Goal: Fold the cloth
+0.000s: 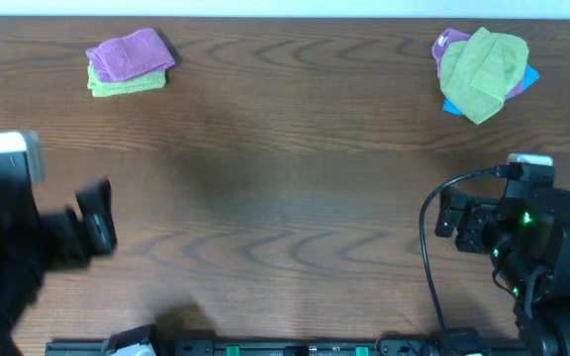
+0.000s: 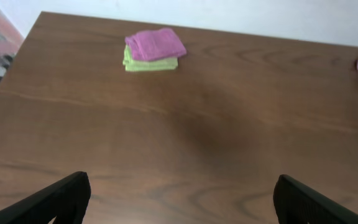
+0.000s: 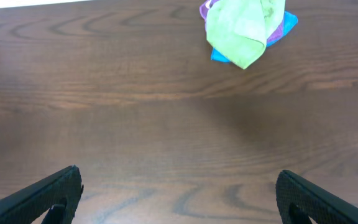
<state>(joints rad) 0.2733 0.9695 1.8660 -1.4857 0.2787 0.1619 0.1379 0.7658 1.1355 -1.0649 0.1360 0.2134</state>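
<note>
A loose pile of cloths lies at the back right of the table: a crumpled green cloth on top of a purple one and a blue one. The pile also shows in the right wrist view. A folded stack sits at the back left, a purple cloth on a green one, also in the left wrist view. My left gripper is open and empty near the left front. My right gripper is open and empty near the right front, far from the pile.
The brown wooden table stretches between both arms. A black cable loops by the right arm. The table's left edge and a patterned floor show in the left wrist view.
</note>
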